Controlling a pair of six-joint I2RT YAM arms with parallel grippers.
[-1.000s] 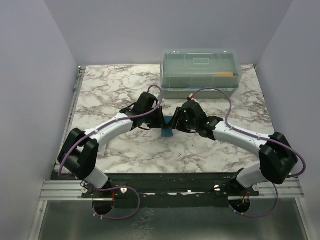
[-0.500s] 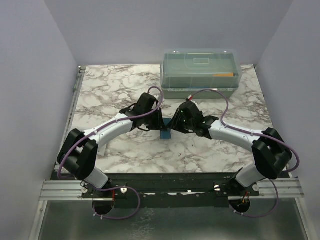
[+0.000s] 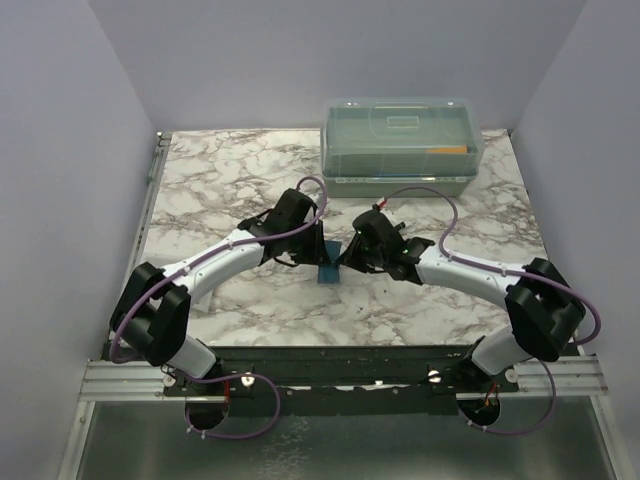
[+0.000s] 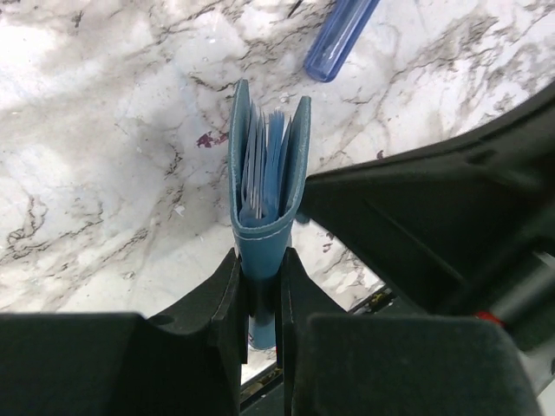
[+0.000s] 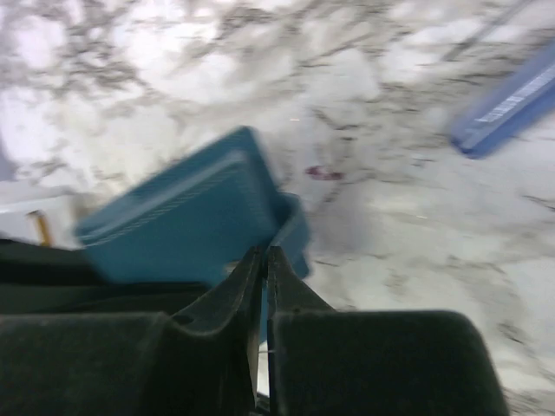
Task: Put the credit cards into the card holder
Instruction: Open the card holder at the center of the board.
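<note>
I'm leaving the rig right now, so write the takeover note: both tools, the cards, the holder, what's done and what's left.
Left tool: shut on the card holder at its closed end, holder on edge, covers spread.
Right tool: shut, tips at the holder's cover; whether it pinches anything is unclear.
Cards: pale leaves between the covers, cards or pockets, cannot tell.
A blue strip lies on the table.
Done: unconfirmed. Left: verify cards are in, close the holder.
</note>
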